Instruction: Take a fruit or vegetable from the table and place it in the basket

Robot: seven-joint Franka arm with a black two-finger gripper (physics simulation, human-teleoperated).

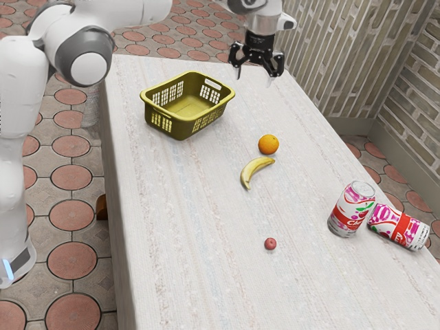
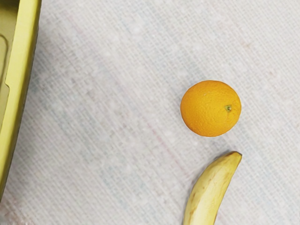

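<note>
My gripper (image 1: 254, 74) hangs above the table's far part, its two fingers spread open and nothing between them. An orange (image 1: 269, 144) lies on the table, in front of and below the gripper, with a yellow banana (image 1: 256, 170) close beside it. Farther toward the near side rests a small red fruit (image 1: 270, 243). The olive-yellow basket (image 1: 180, 130) stands upright, and its visible inside holds nothing. In the wrist view the orange (image 2: 211, 108), part of the banana (image 2: 212, 191) and the rim of the basket (image 2: 22, 79) appear.
At the exterior view's right, one cherry-pattern can (image 1: 351, 210) stands upright and a second can (image 1: 399, 227) lies on its side next to it. The table (image 1: 185, 275) has a pale cloth-like top. A brick wall (image 1: 350, 62) rises beyond its right edge.
</note>
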